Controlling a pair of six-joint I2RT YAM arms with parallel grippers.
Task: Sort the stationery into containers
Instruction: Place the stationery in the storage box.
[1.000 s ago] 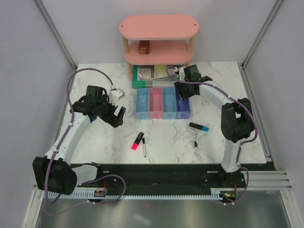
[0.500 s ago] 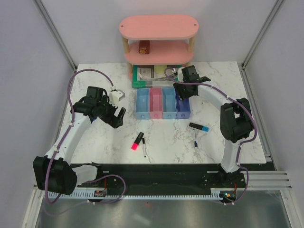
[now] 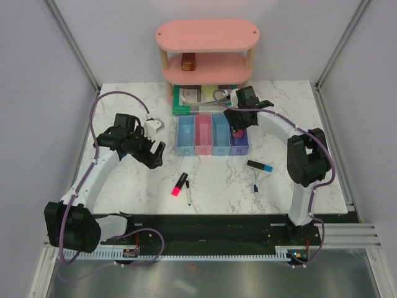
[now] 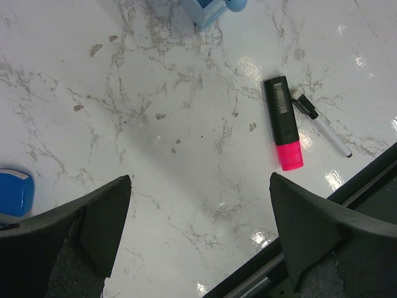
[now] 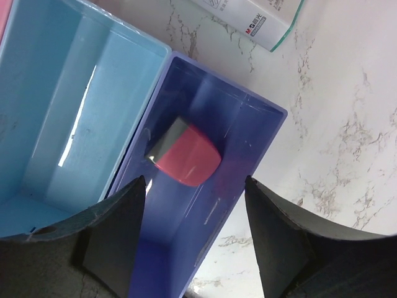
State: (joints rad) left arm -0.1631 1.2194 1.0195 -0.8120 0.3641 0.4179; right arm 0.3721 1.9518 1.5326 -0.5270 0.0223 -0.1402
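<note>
On the desk (image 3: 217,180), the purple-blue tray (image 5: 242,124) sits directly under the right gripper (image 5: 193,181), whose jaws are spread. The pink eraser (image 5: 186,155) lies inside the tray, below the gap between them. The left gripper (image 4: 200,183), also spread and empty, is the nearer one to the pink highlighter (image 4: 284,121). It lies ahead, off the right-hand finger, long axis running away, pink end nearest. A thin pen (image 4: 319,121) lies just beside it.
</note>
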